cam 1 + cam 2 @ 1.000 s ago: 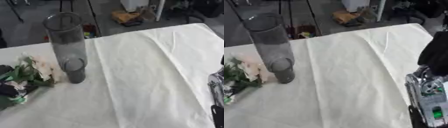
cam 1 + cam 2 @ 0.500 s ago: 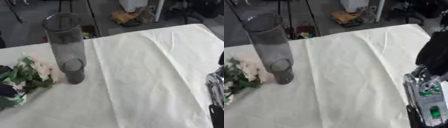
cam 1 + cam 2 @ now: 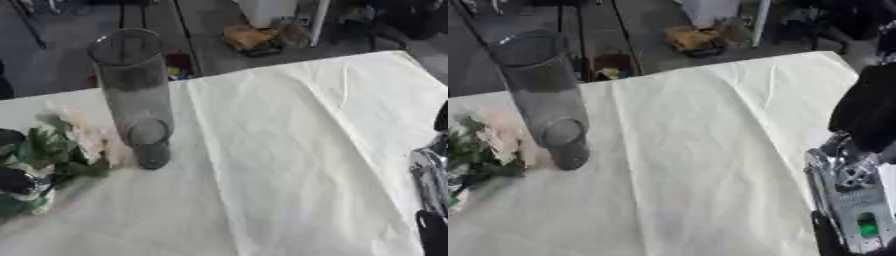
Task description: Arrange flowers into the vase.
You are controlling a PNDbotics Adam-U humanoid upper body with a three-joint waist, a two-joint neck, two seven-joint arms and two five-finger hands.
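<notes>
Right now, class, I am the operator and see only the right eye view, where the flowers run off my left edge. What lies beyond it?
Observer: The left eye view shows more of the flowers: pale blooms and green leaves lying left of the vase, none in it.
Operator: Is the left hand near them?
Observer: A dark shape, probably the left hand, sits at their lower left end, at the picture's edge.
</notes>
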